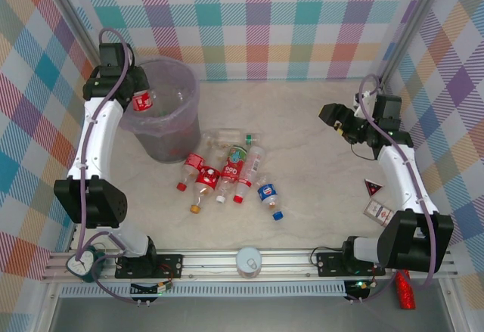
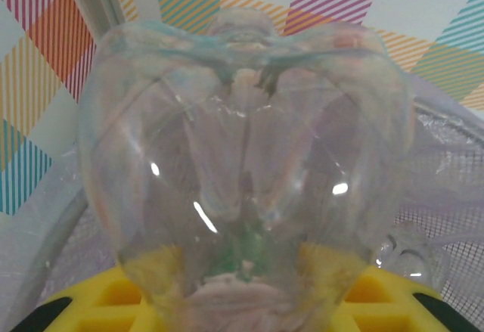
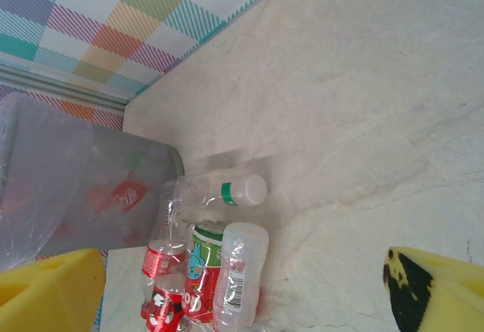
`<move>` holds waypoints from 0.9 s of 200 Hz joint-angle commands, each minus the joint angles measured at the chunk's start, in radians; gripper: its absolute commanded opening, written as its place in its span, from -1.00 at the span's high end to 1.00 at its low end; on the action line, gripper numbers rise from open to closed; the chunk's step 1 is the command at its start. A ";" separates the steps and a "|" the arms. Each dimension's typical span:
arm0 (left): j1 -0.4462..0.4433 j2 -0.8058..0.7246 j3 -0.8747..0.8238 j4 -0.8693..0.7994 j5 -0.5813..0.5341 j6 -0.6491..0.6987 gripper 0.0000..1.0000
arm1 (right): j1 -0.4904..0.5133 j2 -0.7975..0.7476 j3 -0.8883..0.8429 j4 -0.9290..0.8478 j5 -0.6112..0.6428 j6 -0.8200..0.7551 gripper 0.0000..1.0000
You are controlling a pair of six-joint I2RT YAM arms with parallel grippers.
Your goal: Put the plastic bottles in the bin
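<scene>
A heap of plastic bottles (image 1: 227,172) lies on the table (image 1: 318,166) just in front of the bin (image 1: 162,143), with a blue-labelled bottle (image 1: 268,193) at the side farthest from the bin. Well to the bin's right the right gripper (image 1: 333,115) hangs with jaws wide, holding nothing. Over the bin's left rim the left gripper (image 1: 134,97) is clamped on a red-labelled bottle (image 1: 144,103) that juts out above the bag-lined opening; the bin's contents are unclear.
</scene>
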 commanded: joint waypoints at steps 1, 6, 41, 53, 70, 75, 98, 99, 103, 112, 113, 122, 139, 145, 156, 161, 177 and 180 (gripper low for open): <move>-0.021 -0.012 -0.036 0.042 -0.035 0.052 1.00 | 0.015 0.012 0.035 0.003 -0.002 -0.019 -0.89; -0.021 -0.011 -0.045 0.042 -0.035 0.053 1.00 | 0.016 0.015 0.038 0.003 -0.002 -0.020 -0.89; -0.034 0.008 -0.110 0.036 -0.030 0.054 1.00 | 0.027 0.033 0.054 -0.004 -0.003 -0.026 -0.89; -0.038 0.017 -0.133 0.034 -0.023 0.054 1.00 | 0.033 0.035 0.059 -0.007 -0.005 -0.026 -0.89; -0.040 0.031 -0.157 0.030 -0.008 0.047 1.00 | 0.040 0.035 0.064 -0.005 -0.003 -0.026 -0.89; -0.041 0.036 -0.160 0.025 -0.003 0.046 1.00 | 0.043 0.034 0.064 -0.005 -0.002 -0.025 -0.89; -0.049 0.066 -0.163 -0.002 0.018 0.047 1.00 | 0.053 0.033 0.068 -0.007 0.004 -0.025 -0.89; -0.050 0.068 -0.163 -0.002 0.019 0.046 1.00 | 0.055 0.033 0.068 -0.007 0.004 -0.025 -0.89; -0.051 0.075 -0.164 -0.005 0.024 0.046 1.00 | 0.055 0.033 0.069 -0.007 0.005 -0.025 -0.89; -0.056 0.085 -0.168 -0.009 0.029 0.046 1.00 | 0.058 0.033 0.070 -0.009 0.007 -0.024 -0.89; -0.057 0.086 -0.169 -0.009 0.029 0.047 1.00 | 0.058 0.033 0.070 -0.008 0.007 -0.025 -0.89; -0.061 0.092 -0.177 -0.005 0.035 0.046 1.00 | 0.059 0.033 0.073 -0.011 0.009 -0.025 -0.89; -0.068 0.101 -0.199 0.006 0.043 0.039 1.00 | 0.060 0.029 0.073 -0.014 0.011 -0.025 -0.89; -0.070 0.106 -0.204 0.008 0.047 0.034 1.00 | 0.061 0.027 0.073 -0.015 0.011 -0.026 -0.89; -0.076 0.114 -0.214 0.012 0.052 0.031 1.00 | 0.063 0.024 0.073 -0.018 0.013 -0.028 -0.89; -0.078 0.117 -0.218 0.013 0.055 0.028 1.00 | 0.063 0.022 0.073 -0.018 0.014 -0.028 -0.89; -0.087 0.130 -0.230 0.018 0.064 0.020 1.00 | 0.063 0.020 0.073 -0.022 0.018 -0.030 -0.89; -0.088 0.132 -0.232 0.019 0.064 0.018 1.00 | 0.063 0.020 0.073 -0.023 0.018 -0.030 -0.89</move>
